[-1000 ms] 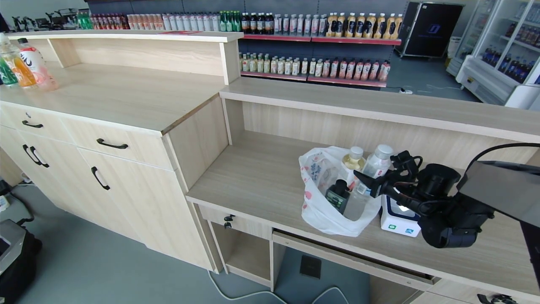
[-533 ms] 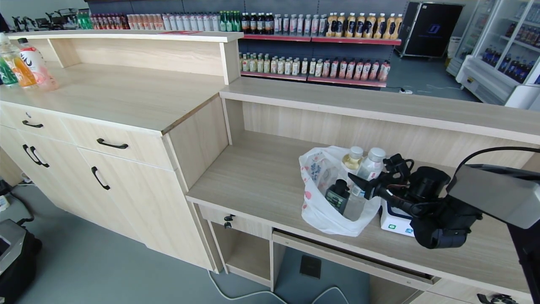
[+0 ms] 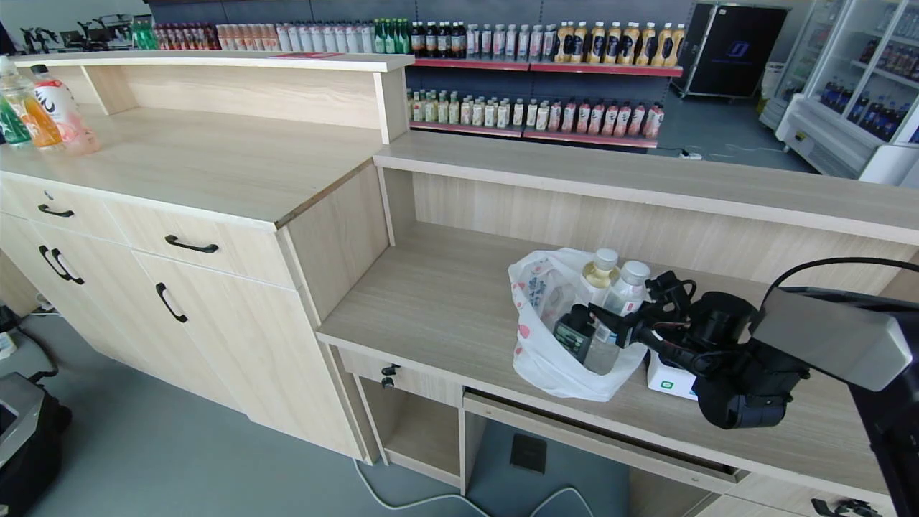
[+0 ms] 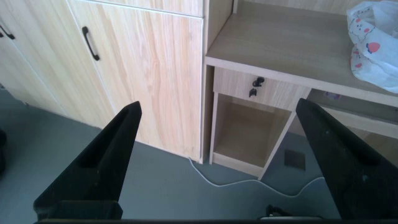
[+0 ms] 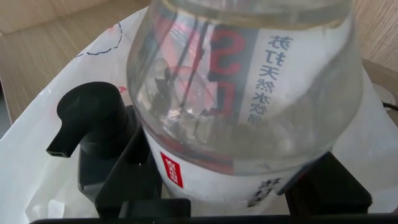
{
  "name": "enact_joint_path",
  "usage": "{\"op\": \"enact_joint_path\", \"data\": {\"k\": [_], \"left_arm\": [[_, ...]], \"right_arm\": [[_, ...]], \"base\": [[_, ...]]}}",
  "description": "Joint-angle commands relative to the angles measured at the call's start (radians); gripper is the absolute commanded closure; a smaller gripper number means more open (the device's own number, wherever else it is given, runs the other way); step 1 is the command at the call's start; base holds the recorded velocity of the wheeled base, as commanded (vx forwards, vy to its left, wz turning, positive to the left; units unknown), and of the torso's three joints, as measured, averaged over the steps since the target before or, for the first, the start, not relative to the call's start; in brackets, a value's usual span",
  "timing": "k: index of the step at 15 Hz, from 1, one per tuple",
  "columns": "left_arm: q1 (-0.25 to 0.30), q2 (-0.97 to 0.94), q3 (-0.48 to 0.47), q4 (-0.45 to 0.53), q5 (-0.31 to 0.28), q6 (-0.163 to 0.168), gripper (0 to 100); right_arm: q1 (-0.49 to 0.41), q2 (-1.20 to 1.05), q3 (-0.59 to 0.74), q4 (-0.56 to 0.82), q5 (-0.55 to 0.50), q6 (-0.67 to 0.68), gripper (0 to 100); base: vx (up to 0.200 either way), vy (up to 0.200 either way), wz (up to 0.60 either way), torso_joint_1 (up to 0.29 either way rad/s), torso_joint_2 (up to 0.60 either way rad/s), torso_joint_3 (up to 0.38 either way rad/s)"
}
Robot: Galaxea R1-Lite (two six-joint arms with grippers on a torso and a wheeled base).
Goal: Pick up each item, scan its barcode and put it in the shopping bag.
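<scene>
The location is a shop. Shelves (image 3: 546, 68) of bottled drinks (image 3: 531, 113) and a glass-door cooler (image 3: 854, 93) stand behind the checkout counter (image 3: 445, 301).

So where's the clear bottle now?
Head view, right of centre: the clear bottle sits in the right gripper, at the mouth of the shopping bag, beside a yellowish bottle.

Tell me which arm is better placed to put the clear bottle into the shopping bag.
Right. The right gripper holds the clear bottle over the open shopping bag; the left gripper hangs open off the desk.
</scene>
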Motion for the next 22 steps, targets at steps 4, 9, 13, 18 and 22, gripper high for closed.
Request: {"op": "enact_joint_path", "data": {"k": [4,9,13,18,22], "left_arm": [[0.001,0.000,0.000,0.000,0.000,0.000,0],[0.001,0.000,0.000,0.000,0.000,0.000,0],[0.001,0.000,0.000,0.000,0.000,0.000,0],[0.001,0.000,0.000,0.000,0.000,0.000,0],[0.001,0.000,0.000,0.000,0.000,0.000,0]], "right_arm": [[0.001,0.019,-0.001,0.000,0.002,-0.003,100],[0.000,0.024,0.002,0.004,0.002,-0.016,100],[0.000,0.025,0.011,0.007,0.000,-0.023,100],[-0.002,0.031,0.011,0.007,0.000,-0.031,100],[-0.005,0.036,0.013,0.009,0.000,-0.032,100]], "base": [[0.000,0.000,0.00,0.000,0.00,0.000],[0.000,0.000,0.00,0.000,0.00,0.000],[0.000,0.000,0.00,0.000,0.00,0.000],[0.000,0.000,0.00,0.000,0.00,0.000],[0.000,0.000,0.00,0.000,0.00,0.000]]}}
